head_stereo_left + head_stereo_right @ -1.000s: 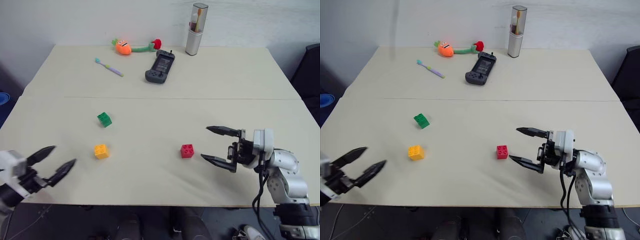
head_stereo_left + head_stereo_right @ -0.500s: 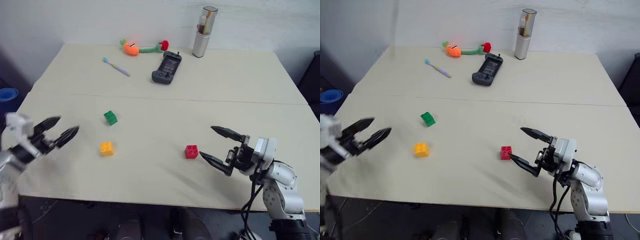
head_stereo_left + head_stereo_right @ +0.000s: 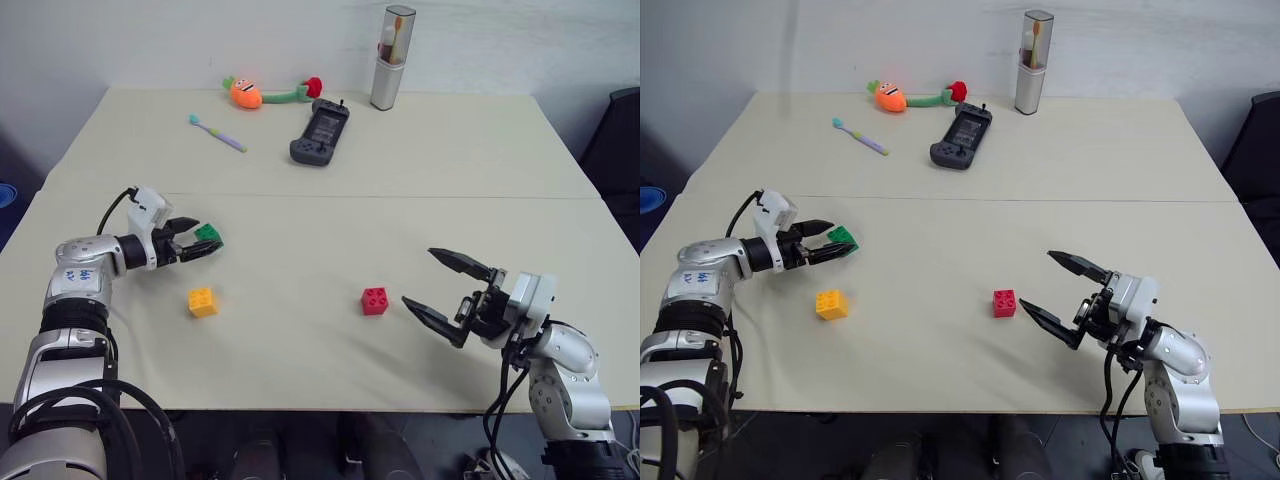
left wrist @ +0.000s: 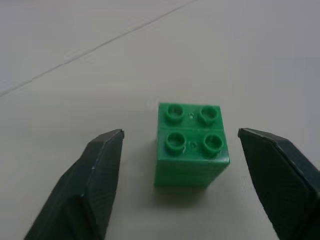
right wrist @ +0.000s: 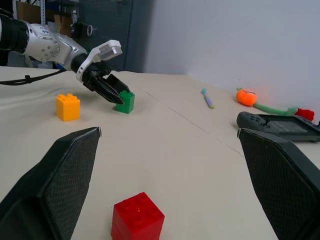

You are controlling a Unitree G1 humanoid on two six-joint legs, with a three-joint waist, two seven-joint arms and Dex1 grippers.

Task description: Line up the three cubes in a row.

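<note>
On the tabletop (image 3: pixel 400 200), the left tool (image 4: pixel 172 165), open astride the green cube (image 4: pixel 191 145), should centre before closing squarely, keeping it level

Left claw (image 3: pixel 833 245) at green cube (image 3: pixel 843 238); right claw (image 3: pixel 1051 296) open beside red cube (image 3: pixel 1004 303).

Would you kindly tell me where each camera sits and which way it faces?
Left and right eye views: on the head, looking forward and down over the table; both arms show.
Left wrist view: looks along the left gripper at the green cube.
Right wrist view: looks along the right gripper, past the red cube.
Shared: the green cube between the left fingers.
</note>
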